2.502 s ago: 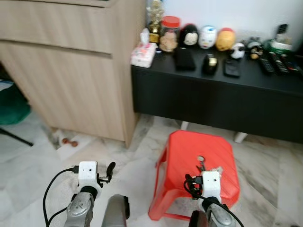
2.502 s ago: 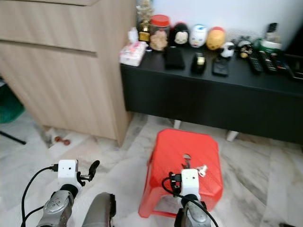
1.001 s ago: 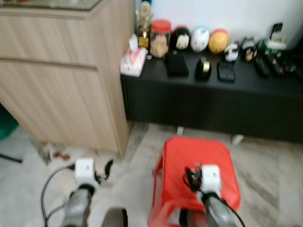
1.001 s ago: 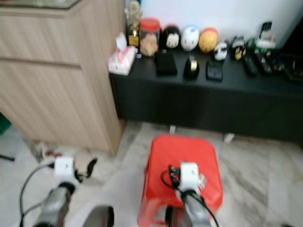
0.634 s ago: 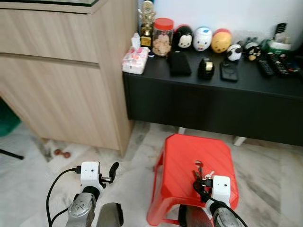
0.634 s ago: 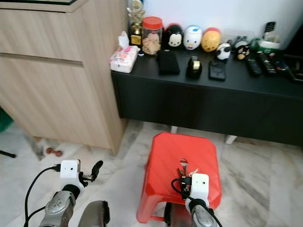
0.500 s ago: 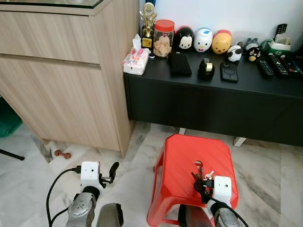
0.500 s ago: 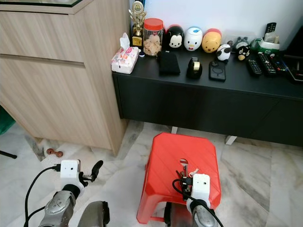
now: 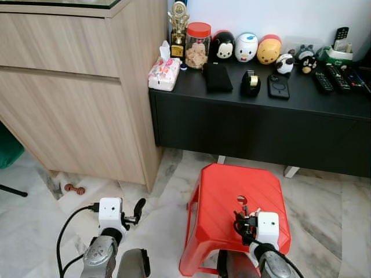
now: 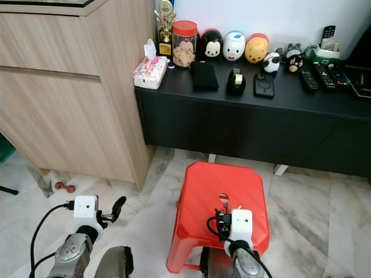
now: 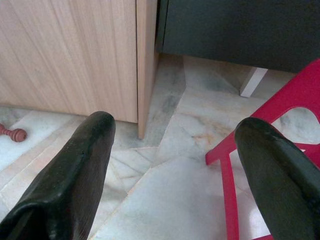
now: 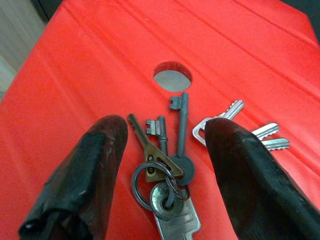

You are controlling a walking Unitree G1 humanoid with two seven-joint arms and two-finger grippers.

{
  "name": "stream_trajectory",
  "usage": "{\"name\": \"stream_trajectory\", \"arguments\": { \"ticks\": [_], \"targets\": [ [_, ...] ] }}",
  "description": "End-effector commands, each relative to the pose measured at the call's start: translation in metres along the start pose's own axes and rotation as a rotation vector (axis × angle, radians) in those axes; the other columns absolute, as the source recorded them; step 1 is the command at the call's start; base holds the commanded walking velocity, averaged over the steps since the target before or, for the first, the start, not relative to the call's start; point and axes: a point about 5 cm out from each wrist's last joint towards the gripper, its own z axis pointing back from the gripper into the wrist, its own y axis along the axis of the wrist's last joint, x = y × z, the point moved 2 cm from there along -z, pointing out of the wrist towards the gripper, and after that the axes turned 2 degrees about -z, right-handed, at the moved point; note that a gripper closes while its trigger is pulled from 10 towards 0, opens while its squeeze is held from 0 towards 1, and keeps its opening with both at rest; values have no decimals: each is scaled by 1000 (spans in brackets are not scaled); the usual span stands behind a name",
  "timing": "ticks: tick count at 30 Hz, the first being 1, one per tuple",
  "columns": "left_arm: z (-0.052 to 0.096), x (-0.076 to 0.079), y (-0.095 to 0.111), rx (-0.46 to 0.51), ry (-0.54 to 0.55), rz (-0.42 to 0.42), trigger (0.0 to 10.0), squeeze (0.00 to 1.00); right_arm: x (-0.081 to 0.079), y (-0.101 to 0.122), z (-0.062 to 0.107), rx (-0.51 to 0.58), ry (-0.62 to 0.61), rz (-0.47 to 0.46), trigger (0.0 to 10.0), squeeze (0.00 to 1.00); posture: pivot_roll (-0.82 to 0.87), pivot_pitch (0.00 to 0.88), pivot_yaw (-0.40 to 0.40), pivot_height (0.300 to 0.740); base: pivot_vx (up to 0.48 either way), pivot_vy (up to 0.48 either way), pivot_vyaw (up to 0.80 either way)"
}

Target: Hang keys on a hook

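- The keys (image 12: pixel 170 160) are seen lying flat on the red stool (image 9: pixel 220 197), just beside the round hole (image 12: pixel 172 80) in its seat; nothing has been lifted yet
- The right gripper (image 12: pixel 165 175) is held low over the stool with its fingers spread wide, one on each side of the bunch, nothing being gripped
- The left gripper (image 11: pixel 175 165) is held over the marble floor (image 11: pixel 165 200) near the cabinet (image 9: pixel 75 87), its fingers parted and empty
- No hook can be made out, so the place for hanging cannot be told
- The task is judged to be at its start: grasping, carrying and hanging are all left to be done
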Motion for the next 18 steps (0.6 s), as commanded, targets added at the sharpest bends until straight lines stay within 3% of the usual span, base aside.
{"name": "stream_trajectory", "arguments": {
  "ticks": [1, 14, 15, 16, 17, 18],
  "targets": [
    [1, 1, -4, -18, 2, 17, 10000, 0, 1, 2, -1, 1, 3, -5, 10000, 0, 101, 108, -61, 594, 0, 0, 0],
    [2, 1, -5, -24, 5, 15, 10000, 0, -1, -10, 2, -66, 31, 1, 10000, 0, 99, 110, -63, 594, 0, 0, 0],
    [2, 1, -5, -24, 5, 14, 10000, 0, -3, -12, 2, -77, 50, 3, 9529, 0, 100, 110, -63, 594, 0, 0, 0],
    [2, 1, -5, -24, 4, 13, 10000, 0, -4, -12, 2, -83, 60, 8, 4745, 0, 100, 110, -63, 594, 0, 0, 0],
    [2, 1, -5, -24, 4, 13, 10000, 0, -4, -12, 2, -83, 60, 8, 4745, 0, 100, 110, -63, 594, 0, 0, 0],
    [2, 1, -5, -25, 5, 13, 10000, 0, -5, -12, 2, -83, 61, 2, 2980, 0, 100, 111, -64, 594, 0, 0, 0]
  ]
}}
